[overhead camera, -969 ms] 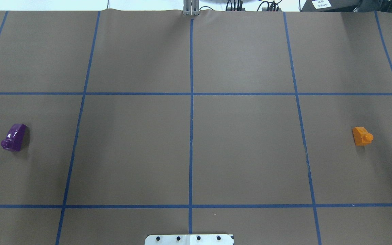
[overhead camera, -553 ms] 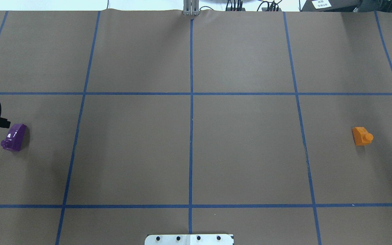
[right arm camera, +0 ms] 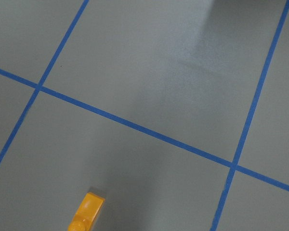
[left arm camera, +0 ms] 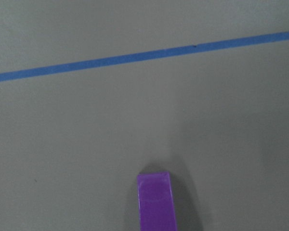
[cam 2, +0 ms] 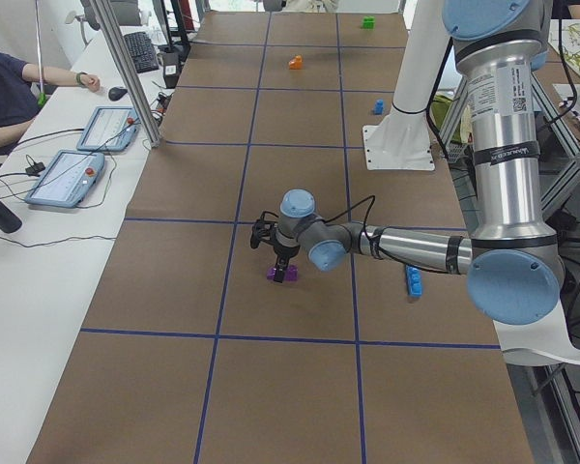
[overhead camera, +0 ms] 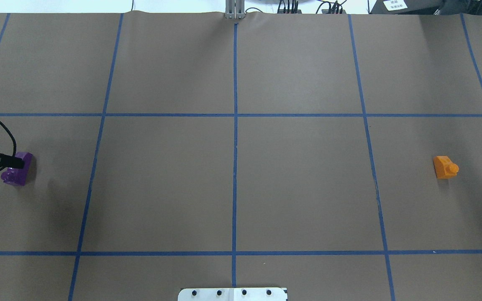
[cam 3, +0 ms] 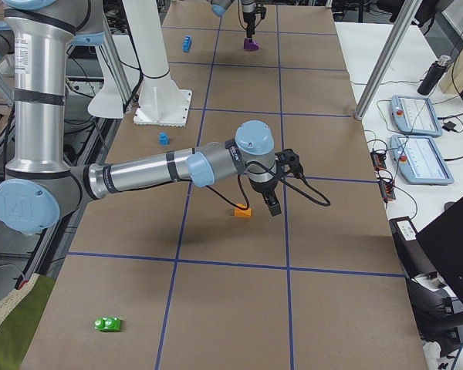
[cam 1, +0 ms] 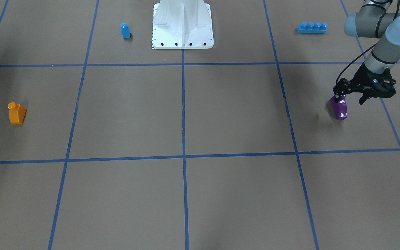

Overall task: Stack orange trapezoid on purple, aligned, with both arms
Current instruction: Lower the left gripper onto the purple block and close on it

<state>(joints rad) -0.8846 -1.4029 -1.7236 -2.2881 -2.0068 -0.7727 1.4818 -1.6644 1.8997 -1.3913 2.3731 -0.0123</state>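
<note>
The purple block (cam 1: 339,109) lies on the brown table at my far left and also shows in the overhead view (overhead camera: 14,176). My left gripper (cam 1: 351,97) is open just above it, one finger (overhead camera: 15,162) over the block's top. The left wrist view shows only the block's end (left arm camera: 155,202). The orange trapezoid (overhead camera: 445,167) lies at the far right, stud sideways, and shows in the front view (cam 1: 16,113). My right gripper (cam 3: 261,205) hovers close over the orange block (cam 3: 243,211); it shows only in the exterior right view, and it is open.
A small blue single-stud block (cam 1: 125,30) and a long blue four-stud brick (cam 1: 312,27) lie near the white base pedestal (cam 1: 182,24). A green block (cam 3: 108,324) lies at the table's right end. Operators' tablets (cam 2: 68,174) lie beside the table.
My left gripper has come in from the overhead view's left edge, and one finger now overlaps the purple block. Both blocks have stayed in place.
</note>
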